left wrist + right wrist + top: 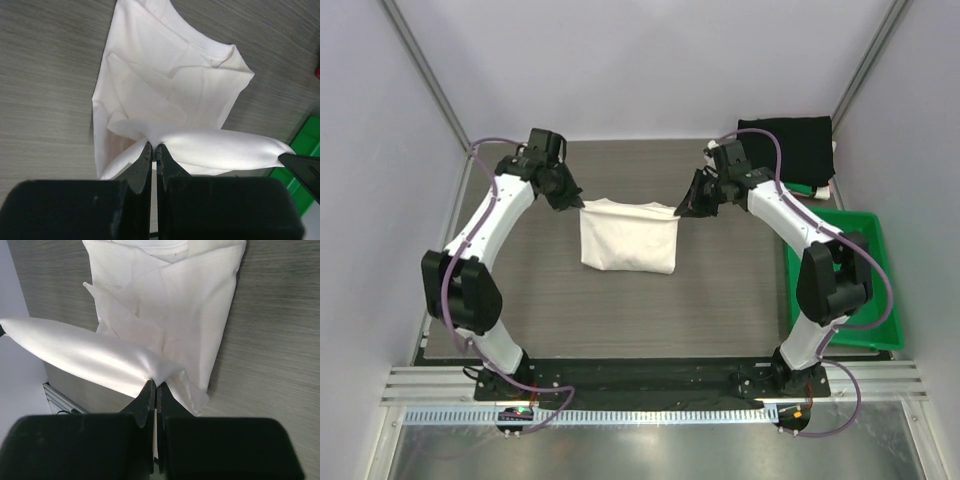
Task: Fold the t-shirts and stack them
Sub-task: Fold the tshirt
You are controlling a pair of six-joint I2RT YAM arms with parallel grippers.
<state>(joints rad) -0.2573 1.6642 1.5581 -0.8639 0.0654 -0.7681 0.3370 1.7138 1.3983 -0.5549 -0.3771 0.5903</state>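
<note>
At the middle of the bench [620,320], toward its far side, the white t-shirt [628,240] lay partly folded, and you held its near edge lifted between the two arms. Your left fingers [154,148] were pressed together on the cloth at the near left corner. Your right fingers [153,386] pinched the near right corner the same way, so the edge hung taut between them while the rest of the shirt lay on the bench. That reads as mid-fold: the near part was raised but not yet laid over the far part. The next move likely called for taking both corners away from you together, level and evenly, and lowering them onto the far edge before letting go. A black t-shirt [790,145] lay at the far right corner, beyond the green tray [868,225], probably where the stack belonged.
</note>
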